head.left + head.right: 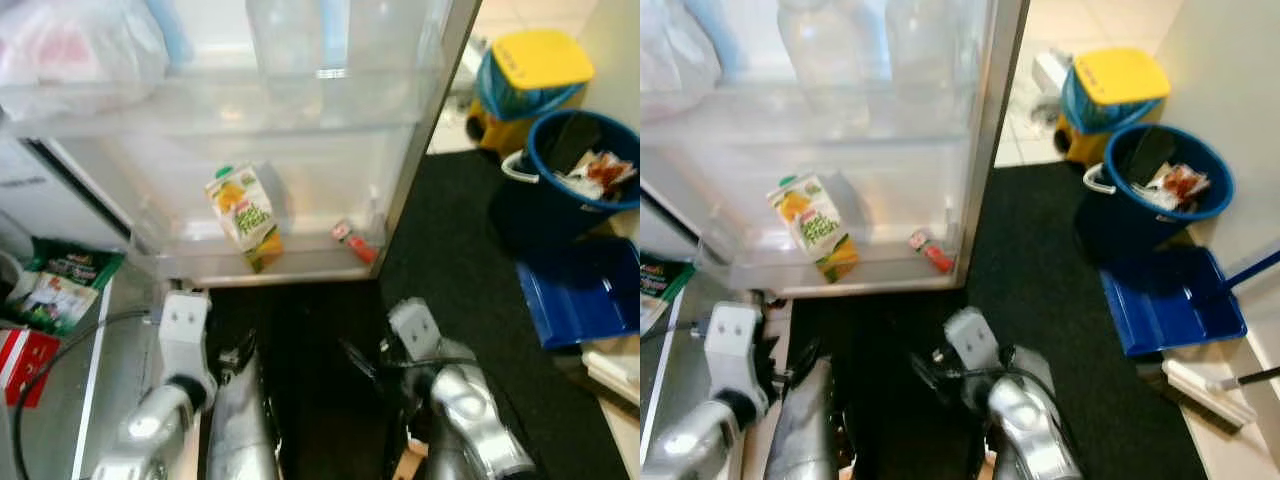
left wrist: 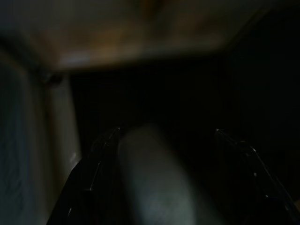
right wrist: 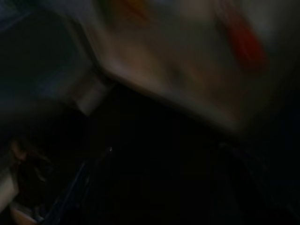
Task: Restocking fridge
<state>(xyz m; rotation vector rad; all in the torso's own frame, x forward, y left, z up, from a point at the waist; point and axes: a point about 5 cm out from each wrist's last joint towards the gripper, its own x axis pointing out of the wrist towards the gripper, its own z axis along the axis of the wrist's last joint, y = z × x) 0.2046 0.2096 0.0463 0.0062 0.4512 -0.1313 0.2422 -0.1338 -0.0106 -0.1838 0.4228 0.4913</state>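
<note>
On the fridge door's lowest shelf [image 1: 300, 262] a juice carton [image 1: 243, 215] leans; both arms hang low, finger state indiscernible.

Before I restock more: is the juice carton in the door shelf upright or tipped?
Tipped: the juice carton leans sideways in the door shelf.

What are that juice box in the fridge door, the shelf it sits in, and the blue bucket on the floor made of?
The juice carton looks like coated, printed cardboard: folded gable top, sharp creased edges, slight sheen. The door shelf seems clear, glossy plastic, since the carton shows through its front wall. The blue bucket looks like moulded plastic, smooth and evenly coloured, with a pale handle; I cannot tell more.
</note>
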